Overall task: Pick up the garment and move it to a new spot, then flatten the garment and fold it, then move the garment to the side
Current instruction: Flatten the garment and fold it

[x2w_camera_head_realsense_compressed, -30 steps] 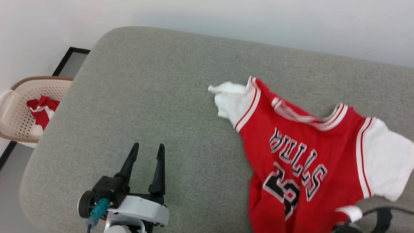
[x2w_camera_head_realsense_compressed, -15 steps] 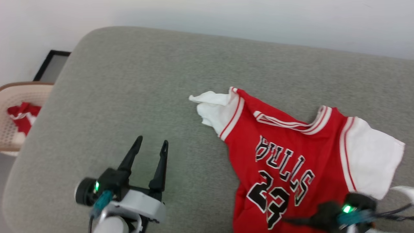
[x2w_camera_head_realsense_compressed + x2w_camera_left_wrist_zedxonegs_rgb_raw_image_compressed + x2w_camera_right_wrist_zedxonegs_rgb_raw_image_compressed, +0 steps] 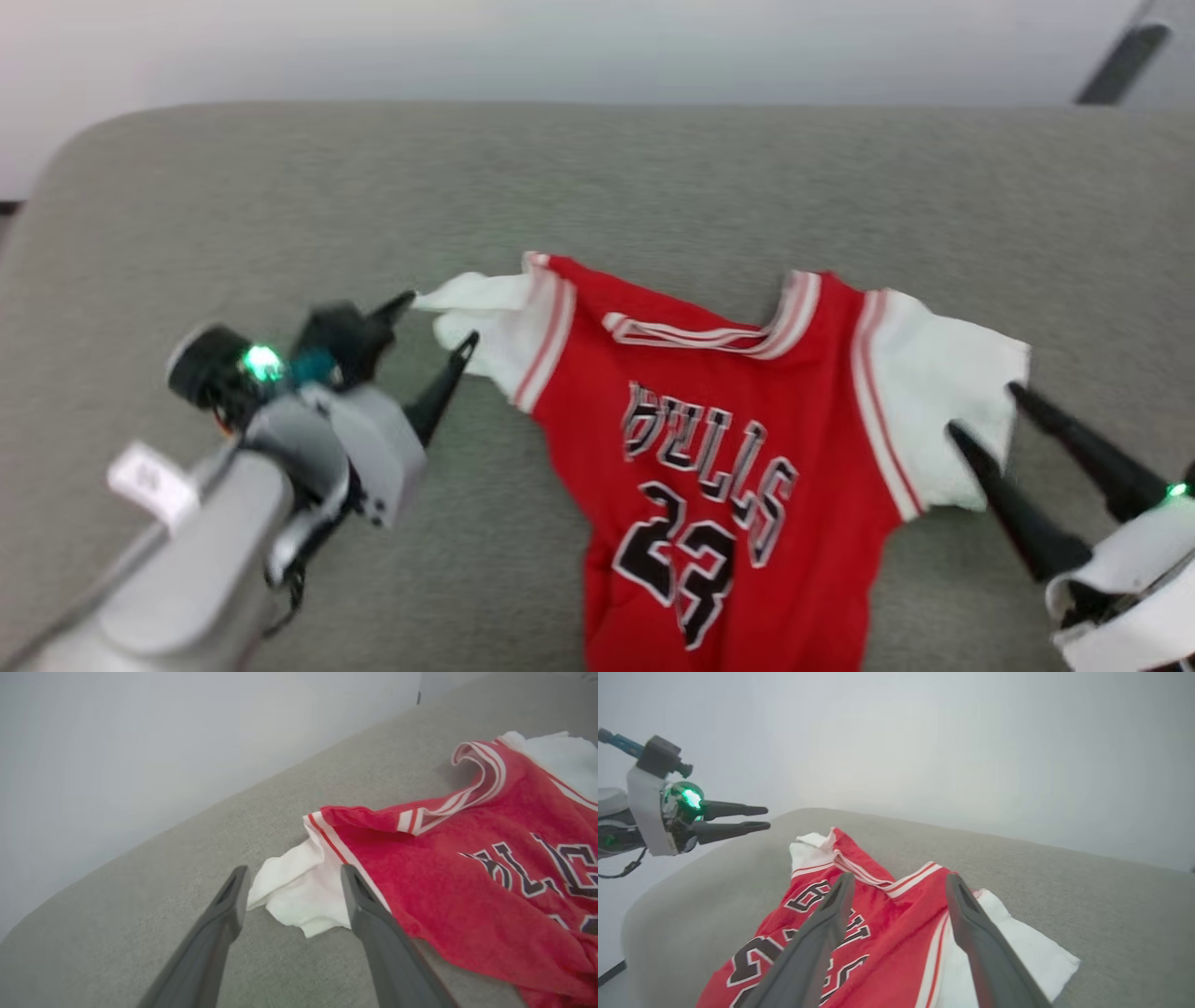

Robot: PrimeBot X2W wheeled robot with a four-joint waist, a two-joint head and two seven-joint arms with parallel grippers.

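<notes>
You have the garment lying face up on the grey padded surface. Its collar is turned toward the far edge by the wall, and its black-and-white lettering and number read toward the near edge. The hem runs out past the bottom of the head view. It sits about midway between the left and right edges, well clear of the far one.

The white sleeve on the robot's left is crumpled and bunched. The white sleeve on the right is spread fairly flat.

Your left gripper is open and holds nothing. In the left wrist view its two fingers frame the crumpled sleeve. In the right wrist view it hangs above the surface, off that sleeve's outer end. Neither fingertip touches the cloth.

Your right gripper is also spread wide and empty. It points in from the near right corner, and its fingertips are at the outer edge of the flat sleeve.
</notes>
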